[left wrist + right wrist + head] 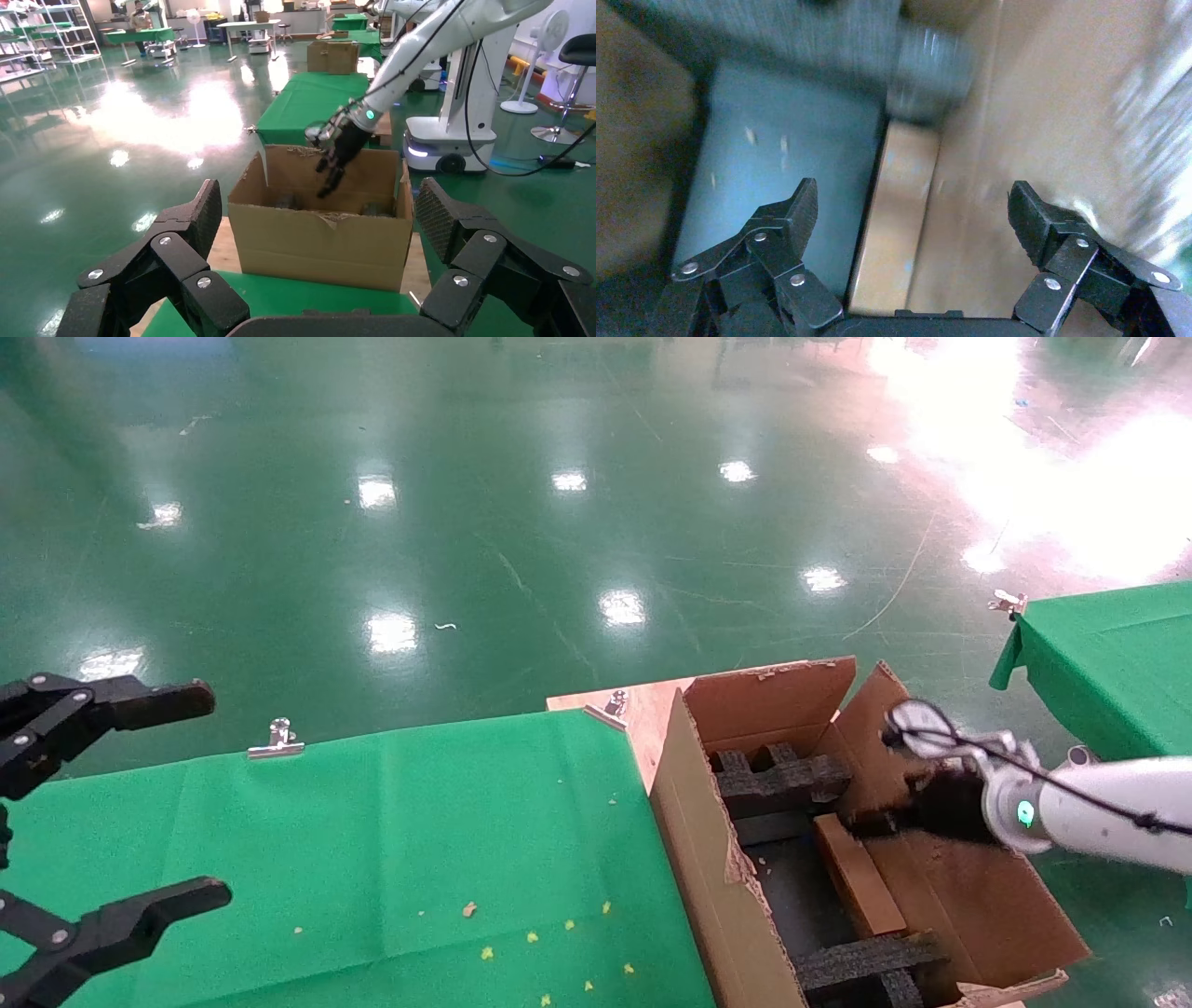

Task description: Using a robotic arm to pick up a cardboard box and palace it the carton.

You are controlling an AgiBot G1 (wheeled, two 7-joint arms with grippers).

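Down in the near corner of the head view sits the left tool [112, 803], jaws spread wide and gripping nothing, hovering over the green counter [391, 840]; parked, by the look of it. Over to the carton [708, 859] at the counter's right end, flaps up, black foam blocks [778, 775] at either end of its well. And the cardboard box [857, 873] — it's inside, lying along the carton's right wall between the foam blocks, its long axis running from the far block toward the near one. Right above its far end hangs the robotic arm [1108, 812], white with a teal light, its dark fingers [336, 158] dipping past the rim; whether they touch the box, I can't tell. From the right wrist, the right tool [912, 210] looks straight down on the box's length, jaws wide apart with nothing between them, one either side of it. My read — placement is all but done; the right side is the nearer one.
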